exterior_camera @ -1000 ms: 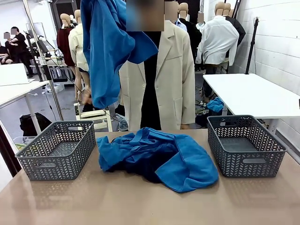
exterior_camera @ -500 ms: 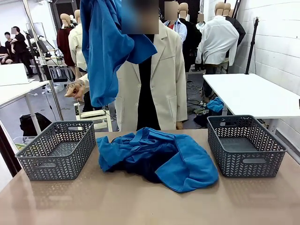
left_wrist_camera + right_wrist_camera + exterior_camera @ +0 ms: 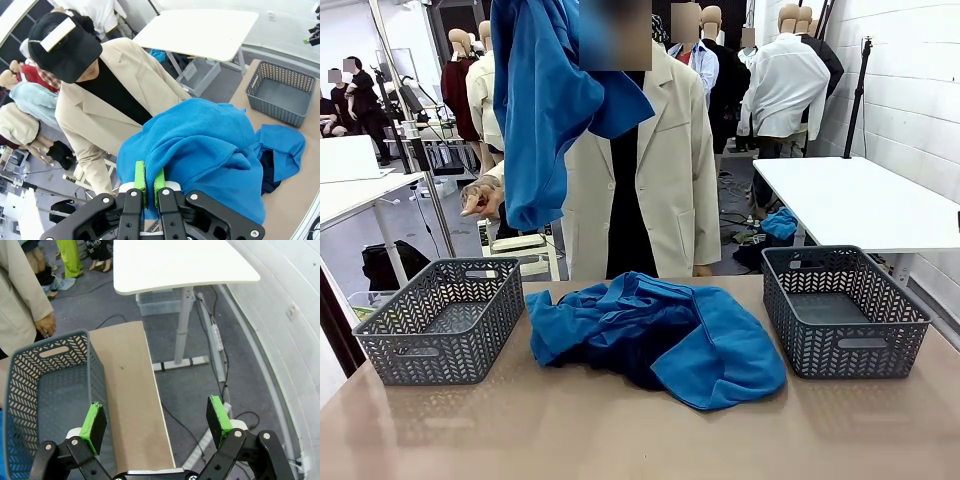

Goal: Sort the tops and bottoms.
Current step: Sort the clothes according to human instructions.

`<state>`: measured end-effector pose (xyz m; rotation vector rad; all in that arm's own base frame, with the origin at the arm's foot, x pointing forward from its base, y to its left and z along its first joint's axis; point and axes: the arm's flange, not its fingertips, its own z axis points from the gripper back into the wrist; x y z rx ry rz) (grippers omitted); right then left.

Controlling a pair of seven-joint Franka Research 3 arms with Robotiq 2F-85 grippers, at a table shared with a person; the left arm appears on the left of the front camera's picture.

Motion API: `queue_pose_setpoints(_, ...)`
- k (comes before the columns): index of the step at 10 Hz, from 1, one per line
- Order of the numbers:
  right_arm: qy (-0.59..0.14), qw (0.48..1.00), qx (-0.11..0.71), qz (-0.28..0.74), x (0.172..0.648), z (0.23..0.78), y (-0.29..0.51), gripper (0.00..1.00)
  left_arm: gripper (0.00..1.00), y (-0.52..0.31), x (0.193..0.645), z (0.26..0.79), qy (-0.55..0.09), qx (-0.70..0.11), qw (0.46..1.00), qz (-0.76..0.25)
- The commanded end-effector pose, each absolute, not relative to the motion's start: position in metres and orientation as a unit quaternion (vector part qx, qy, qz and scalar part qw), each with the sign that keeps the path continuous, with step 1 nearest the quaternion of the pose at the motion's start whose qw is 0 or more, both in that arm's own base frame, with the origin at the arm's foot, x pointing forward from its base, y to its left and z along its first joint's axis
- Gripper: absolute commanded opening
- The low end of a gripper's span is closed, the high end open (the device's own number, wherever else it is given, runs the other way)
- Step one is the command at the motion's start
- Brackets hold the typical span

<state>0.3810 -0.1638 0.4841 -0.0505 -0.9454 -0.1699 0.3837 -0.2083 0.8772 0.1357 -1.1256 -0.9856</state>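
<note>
A bright blue shirt [image 3: 545,100] hangs high above the table's left half, and its top runs out of the front view. In the left wrist view my left gripper [image 3: 148,181] is shut on this blue shirt [image 3: 200,150], the green pads pinching the fabric. On the table's middle lies a heap of blue tops [image 3: 670,335] with a dark navy bottom [image 3: 610,365] showing underneath. My right gripper [image 3: 157,420] is open, off to the right of the right basket [image 3: 50,390], with nothing between its fingers.
Two grey baskets stand on the table, the left basket [image 3: 440,320] and the right basket [image 3: 845,310]. A person in a beige coat [image 3: 650,170] stands at the far edge, one hand [image 3: 480,195] raised by the hanging shirt. A white table [image 3: 860,200] stands behind.
The person has shifted a little to the left and brought a hand up beside the hanging shirt. The shirt and the heap have stayed put.
</note>
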Motion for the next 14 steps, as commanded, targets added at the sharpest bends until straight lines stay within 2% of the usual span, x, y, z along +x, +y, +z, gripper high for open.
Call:
queue_pose_setpoints(1, -0.452, 0.888, -0.019, -0.086, 0.380, 0.483, -0.164, 1.00, 0.00, -0.205, 0.380, 0.882, -0.516, 0.068, 0.726, -0.450)
queue_pose_setpoints(3, -0.452, 0.888, -0.019, -0.086, 0.380, 0.483, -0.164, 1.00, 0.00, -0.208, 0.384, 0.877, -0.511, 0.062, 0.731, -0.448)
queue_pose_setpoints(5, -0.452, 0.888, -0.019, -0.086, 0.380, 0.483, -0.164, 1.00, 0.00, -0.166, 0.399, 0.891, -0.566, 0.097, 0.731, -0.368)
queue_pose_setpoints(8, -0.452, 0.888, -0.019, -0.086, 0.380, 0.483, -0.164, 1.00, 0.00, -0.100, 0.412, 0.867, -0.586, 0.127, 0.753, -0.271)
queue_pose_setpoints(11, -0.452, 0.888, -0.019, -0.086, 0.380, 0.483, -0.164, 1.00, 0.00, -0.048, 0.417, 0.809, -0.523, 0.076, 0.819, -0.223)
queue_pose_setpoints(14, -0.452, 0.888, -0.019, -0.086, 0.380, 0.483, -0.164, 1.00, 0.00, -0.005, 0.422, 0.753, -0.460, 0.085, 0.858, -0.213)
